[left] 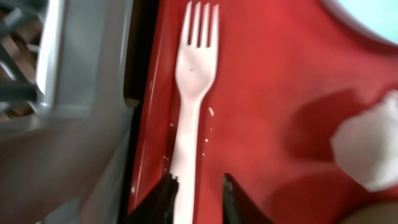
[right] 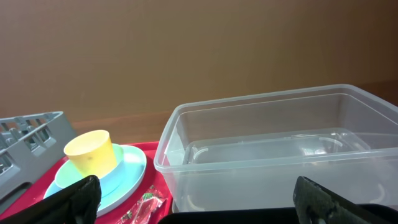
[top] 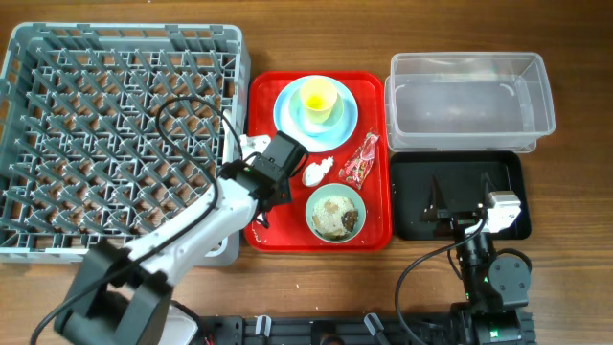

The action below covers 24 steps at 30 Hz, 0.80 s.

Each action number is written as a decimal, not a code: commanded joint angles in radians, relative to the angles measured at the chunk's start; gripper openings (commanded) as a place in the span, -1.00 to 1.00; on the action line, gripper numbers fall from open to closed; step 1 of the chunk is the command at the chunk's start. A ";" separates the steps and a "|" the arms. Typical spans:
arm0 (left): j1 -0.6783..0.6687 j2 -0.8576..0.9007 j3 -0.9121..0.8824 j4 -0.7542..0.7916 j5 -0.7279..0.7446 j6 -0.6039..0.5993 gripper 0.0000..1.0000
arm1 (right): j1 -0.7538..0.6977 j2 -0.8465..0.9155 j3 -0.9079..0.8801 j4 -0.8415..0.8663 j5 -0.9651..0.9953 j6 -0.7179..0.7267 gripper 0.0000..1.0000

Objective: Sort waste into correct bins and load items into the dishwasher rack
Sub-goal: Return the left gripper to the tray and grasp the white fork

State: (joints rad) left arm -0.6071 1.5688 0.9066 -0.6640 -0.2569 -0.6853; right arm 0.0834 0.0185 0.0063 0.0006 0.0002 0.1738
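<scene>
A white plastic fork [left: 189, 93] lies on the red tray along its left edge, tines pointing away. My left gripper [left: 198, 198] is open and low over the tray, its fingers on either side of the fork handle; in the overhead view [top: 266, 182] my arm hides the fork. The yellow cup [top: 319, 96] stands in a bowl on the light blue plate [top: 289, 113]. The white tissue wad [top: 316, 172] and red wrapper [top: 360, 159] lie beside the pale green bowl [top: 335, 213], which holds food scraps. My right gripper [top: 463, 201] is wide open and empty over the black tray [top: 407, 182]. The spoon is not visible.
The grey dishwasher rack [top: 120, 134] stands at the left, right against the red tray [top: 378, 230]. The clear tub [top: 469, 101] stands behind the black tray and fills the lower right of the right wrist view [right: 267, 149]. A black cable loops over the rack's right side.
</scene>
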 commanded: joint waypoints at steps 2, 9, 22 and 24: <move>-0.005 0.082 -0.007 0.032 -0.055 -0.090 -0.38 | -0.004 -0.005 -0.001 0.005 -0.002 -0.010 0.99; -0.005 0.132 -0.007 0.086 -0.081 -0.085 -0.39 | -0.004 -0.005 -0.001 0.005 -0.002 -0.010 0.99; -0.005 0.133 -0.007 0.089 -0.093 -0.077 -0.52 | -0.004 -0.005 -0.001 0.005 -0.002 -0.011 0.99; -0.005 0.133 -0.007 0.093 -0.103 -0.077 -0.53 | -0.004 -0.005 -0.001 0.005 -0.002 -0.011 0.98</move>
State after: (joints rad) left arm -0.6071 1.6878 0.9058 -0.5777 -0.3210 -0.7544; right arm 0.0834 0.0185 0.0063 0.0002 0.0002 0.1738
